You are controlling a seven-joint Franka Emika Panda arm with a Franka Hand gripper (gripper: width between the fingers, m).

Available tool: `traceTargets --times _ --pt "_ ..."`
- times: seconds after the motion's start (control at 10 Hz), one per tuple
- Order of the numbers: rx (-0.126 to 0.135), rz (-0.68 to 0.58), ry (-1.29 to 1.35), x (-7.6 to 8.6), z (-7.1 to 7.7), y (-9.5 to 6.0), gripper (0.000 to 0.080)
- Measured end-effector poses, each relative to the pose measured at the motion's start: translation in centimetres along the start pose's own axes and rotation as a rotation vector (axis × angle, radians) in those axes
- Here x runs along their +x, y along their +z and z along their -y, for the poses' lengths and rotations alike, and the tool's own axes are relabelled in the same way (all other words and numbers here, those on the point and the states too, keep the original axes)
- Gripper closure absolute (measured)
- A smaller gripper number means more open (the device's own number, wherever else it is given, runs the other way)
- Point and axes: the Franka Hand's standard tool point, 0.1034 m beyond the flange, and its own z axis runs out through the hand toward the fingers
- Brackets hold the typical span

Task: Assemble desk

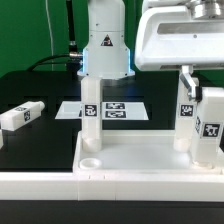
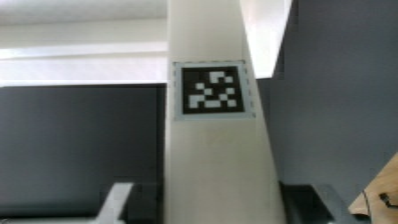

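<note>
The white desk top (image 1: 150, 160) lies at the front, a tray with a raised rim. My gripper (image 1: 92, 84) is shut on a white leg (image 1: 92, 118) and holds it upright, with its lower end at the tray's side on the exterior view's right. In the wrist view the leg (image 2: 217, 130) and its black-and-white tag run up between my gripper (image 2: 217, 206), with dark fingers (image 2: 128, 204) against both of its sides. Two more legs (image 1: 187, 108) (image 1: 211, 126) stand upright, one at the tray's right side and one at its left. A fourth leg (image 1: 22, 115) lies loose on the black table at the left.
The marker board (image 1: 118, 110) lies flat on the table behind the tray, under the arm's base. A white low wall (image 1: 40, 184) runs along the front edge. My white gripper body hangs at the upper right.
</note>
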Motion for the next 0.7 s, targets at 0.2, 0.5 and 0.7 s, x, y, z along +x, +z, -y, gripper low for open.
traceTargets --times 0.2,0.5,0.7 --pt "0.001 -0.032 -0.003 -0.10 -0.04 -0.05 0.0509" --pt "0.001 -0.032 -0.003 -0.04 -0.04 -0.05 0.0428" --pt "0.001 -0.032 -0.003 -0.04 -0.04 -0.04 0.0176"
